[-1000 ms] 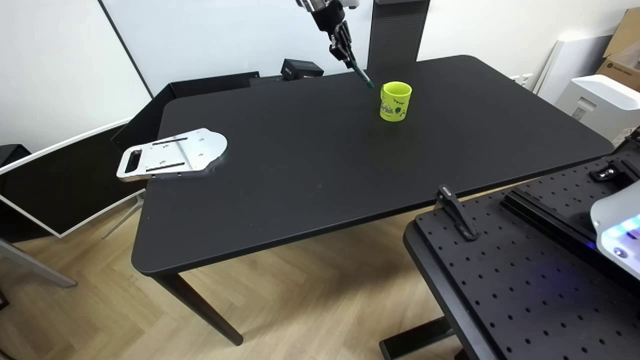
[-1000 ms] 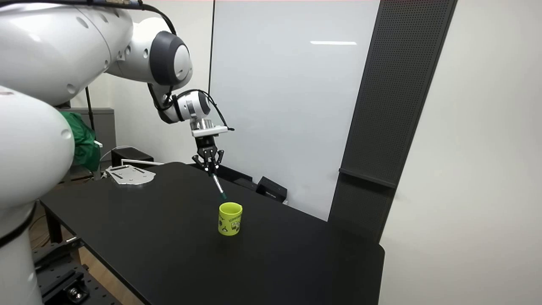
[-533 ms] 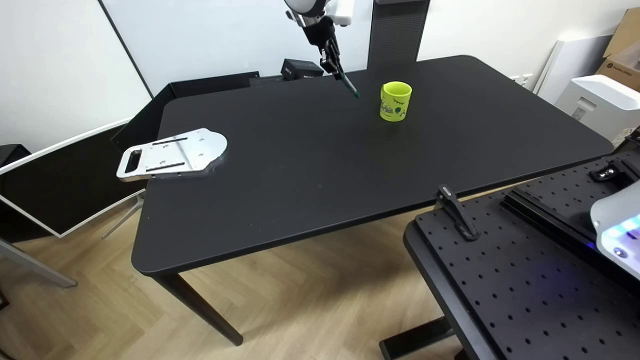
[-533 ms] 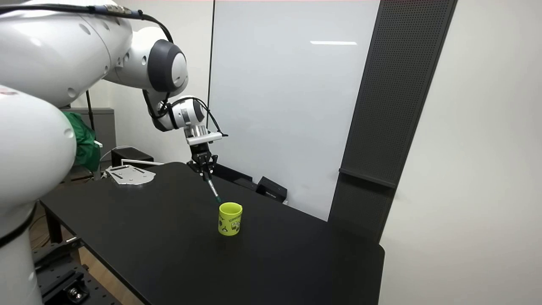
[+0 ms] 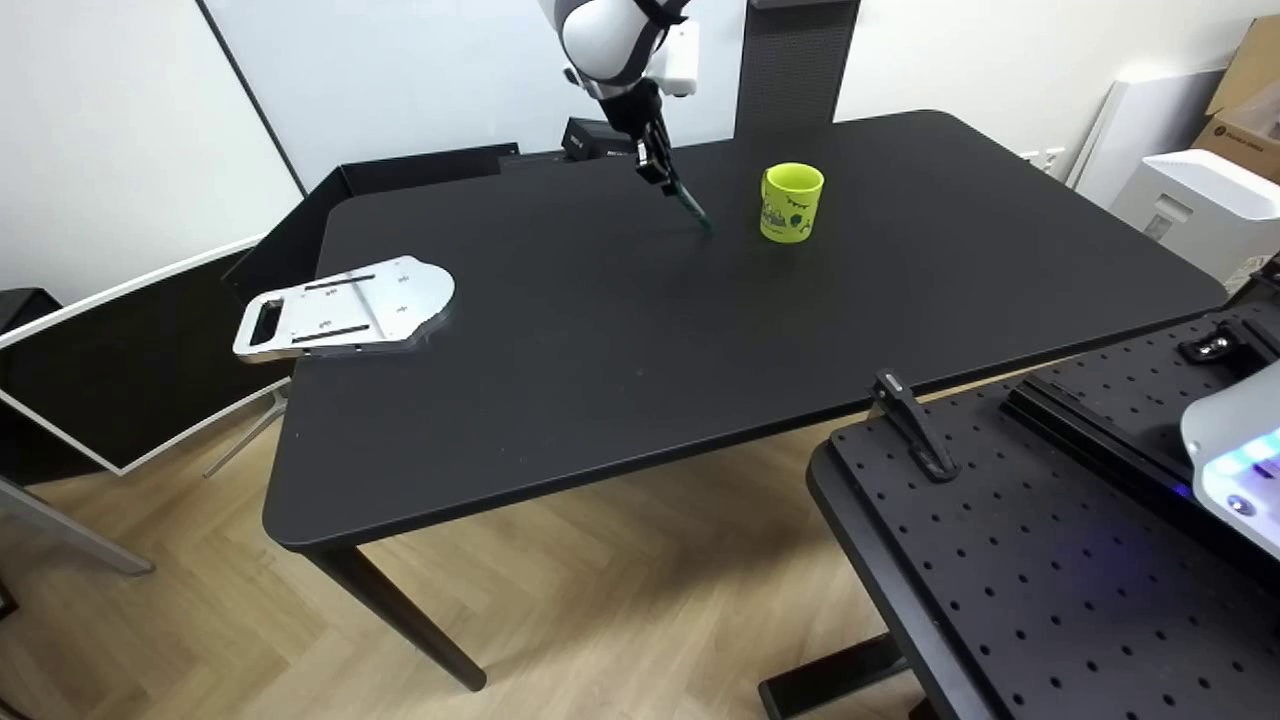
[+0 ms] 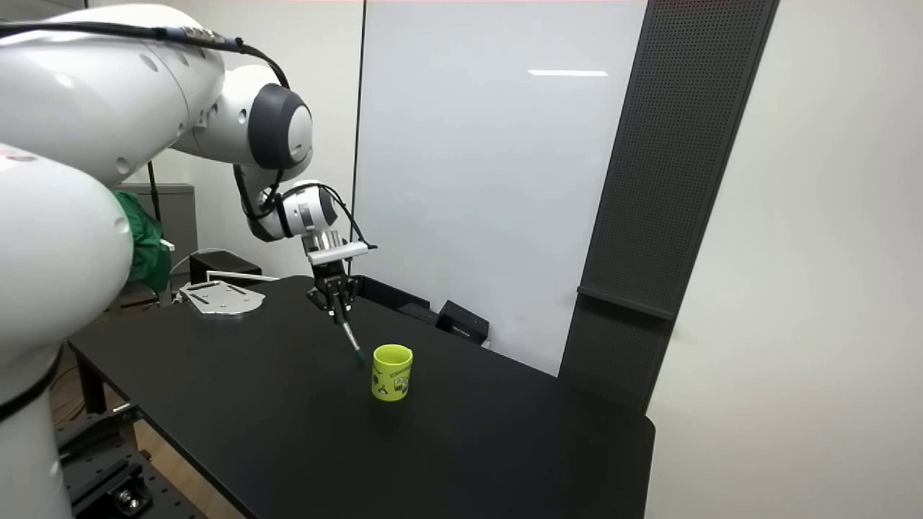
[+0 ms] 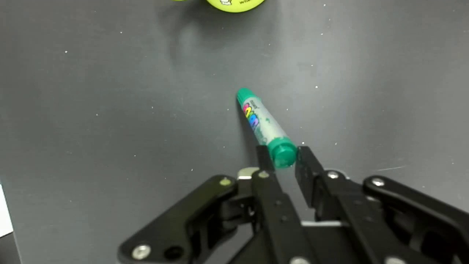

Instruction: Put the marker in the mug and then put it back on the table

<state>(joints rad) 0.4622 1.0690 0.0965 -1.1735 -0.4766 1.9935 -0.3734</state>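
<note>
Evidently clamping a slim white-and-green marker (image 7: 266, 124) by its end in the black two-fingered gripper (image 7: 281, 153), outside the yellow-green cylindrical mug (image 6: 391, 374). Holding it aslant, probably for laying on the matte black rectangular table (image 5: 560, 320).

In an exterior view the white, smooth-shelled, jointed arm (image 6: 104, 94) extends from outside the left edge of the matte black, round-cornered rectangular table (image 6: 461, 440) and bends down at its rounded white-and-grey wrist (image 6: 316, 205). The black two-fingered gripper (image 5: 669, 188) below that wrist slopes steeply downward, above the table near the far edge and between the two far corners, as an exterior view shows. In the wrist view its slim black fingers (image 7: 307, 163) lie close to parallel, the tips clamped on either side of the green end of the white cylindrical plastic marker (image 7: 266, 123).
</note>
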